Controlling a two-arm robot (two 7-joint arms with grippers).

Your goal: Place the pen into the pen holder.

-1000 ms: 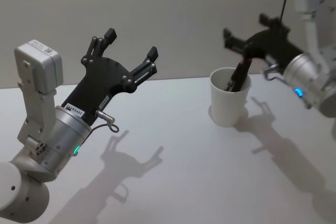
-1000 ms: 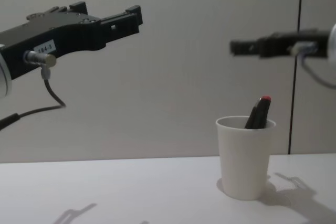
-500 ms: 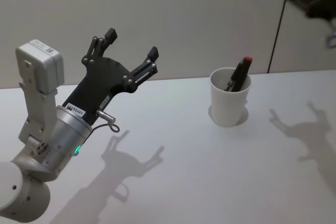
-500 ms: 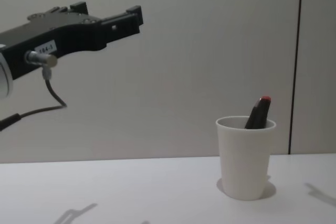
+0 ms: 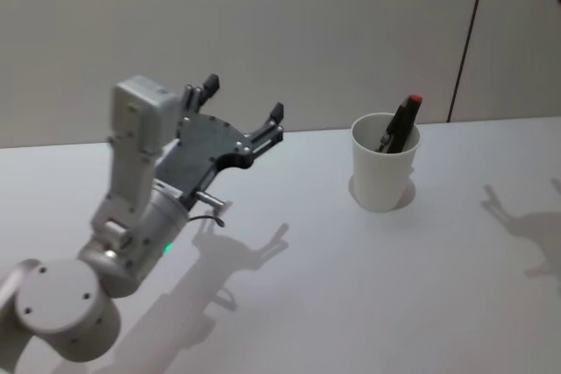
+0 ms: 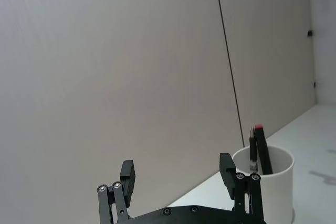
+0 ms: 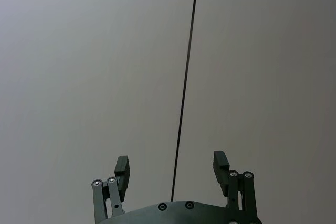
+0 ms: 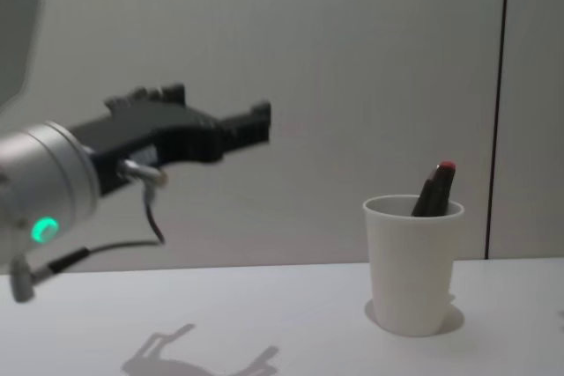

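Pen (image 5: pixel 403 123): leaning inside pen holder (image 5: pixel 383 168), red tip above rim. Left gripper (image 5: pixel 244 113): spread wide, empty, well apart from holder. Right gripper (image 7: pixel 171 169): spread wide, empty.

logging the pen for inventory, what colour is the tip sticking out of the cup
Red, on a dark pen body; the chest view shows it best, above the white cup rim.

White table (image 5: pixel 368 286): pen holder (image 5: pixel 383 164) standing upright.

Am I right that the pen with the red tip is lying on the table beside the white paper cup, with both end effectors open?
Not quite. The pen stands inside the white paper cup, as the chest view shows. Left end effector and right end effector are open.
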